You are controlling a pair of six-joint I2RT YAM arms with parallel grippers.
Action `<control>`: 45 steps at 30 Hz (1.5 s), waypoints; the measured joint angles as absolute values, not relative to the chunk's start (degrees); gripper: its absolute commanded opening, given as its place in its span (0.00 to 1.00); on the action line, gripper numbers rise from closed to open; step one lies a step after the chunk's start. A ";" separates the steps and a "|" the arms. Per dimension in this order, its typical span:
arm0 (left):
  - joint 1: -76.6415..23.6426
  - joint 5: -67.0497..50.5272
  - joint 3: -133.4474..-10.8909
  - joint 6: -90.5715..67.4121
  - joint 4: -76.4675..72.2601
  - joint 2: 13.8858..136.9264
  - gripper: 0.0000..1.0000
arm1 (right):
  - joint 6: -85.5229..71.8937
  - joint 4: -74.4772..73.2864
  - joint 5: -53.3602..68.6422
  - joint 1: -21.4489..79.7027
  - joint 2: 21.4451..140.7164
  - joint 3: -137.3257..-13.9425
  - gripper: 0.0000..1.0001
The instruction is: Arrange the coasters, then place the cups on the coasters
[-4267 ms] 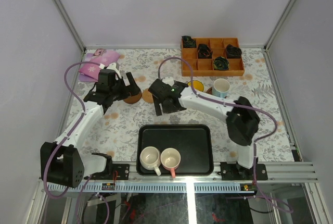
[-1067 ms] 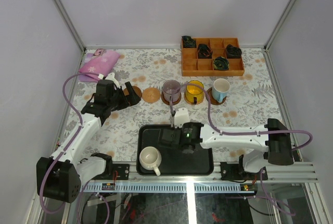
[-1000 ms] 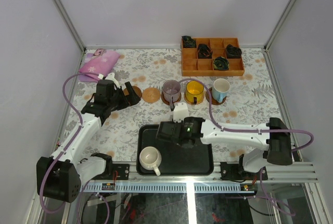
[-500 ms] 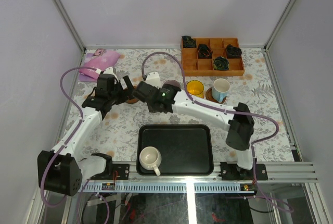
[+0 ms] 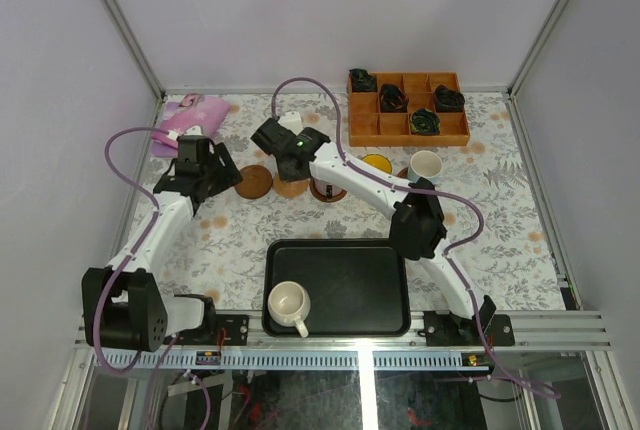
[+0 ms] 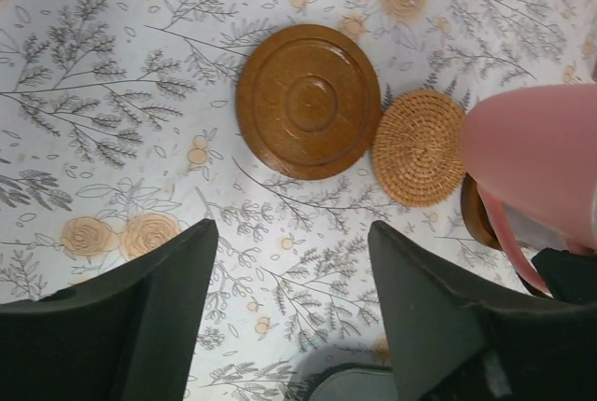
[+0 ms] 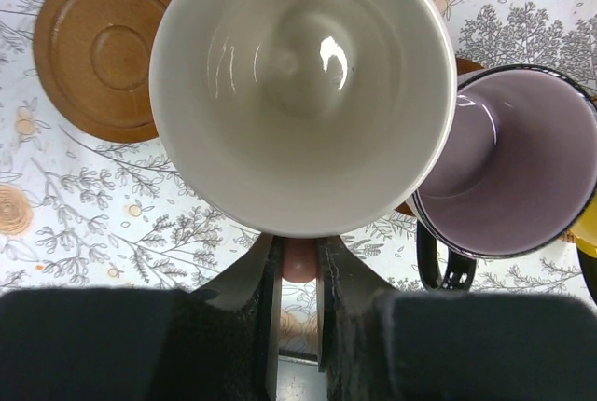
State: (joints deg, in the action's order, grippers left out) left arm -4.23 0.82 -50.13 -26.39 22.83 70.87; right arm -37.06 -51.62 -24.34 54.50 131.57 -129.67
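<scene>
Right tool (image 7: 298,266) grips the white cup (image 7: 303,84) by its pink handle
Left tool (image 6: 289,233) hangs open and empty over the table (image 6: 112,65) near the wooden coaster (image 6: 308,101); woven coaster lies just beside.

Bright, even overhead light; shadows faint. Small glare spot inside white cup (image 7: 280,65). Wrist-view foregrounds blurred.

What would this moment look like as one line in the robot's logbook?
Right gripper: shut on white cup handle, beside mauve cup | Left gripper: open, near wooden coaster | Cream cup: on tray
</scene>
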 measured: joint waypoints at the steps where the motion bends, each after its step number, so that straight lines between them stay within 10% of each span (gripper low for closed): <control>1: -3.95 0.97 -50.13 -26.37 22.81 71.22 0.62 | -37.04 -51.59 -24.27 54.43 132.20 -129.75 0.00; 45: -2.87 0.19 -51.90 -25.78 22.59 77.21 0.66 | -38.54 -51.59 -16.88 53.19 135.33 -129.86 0.00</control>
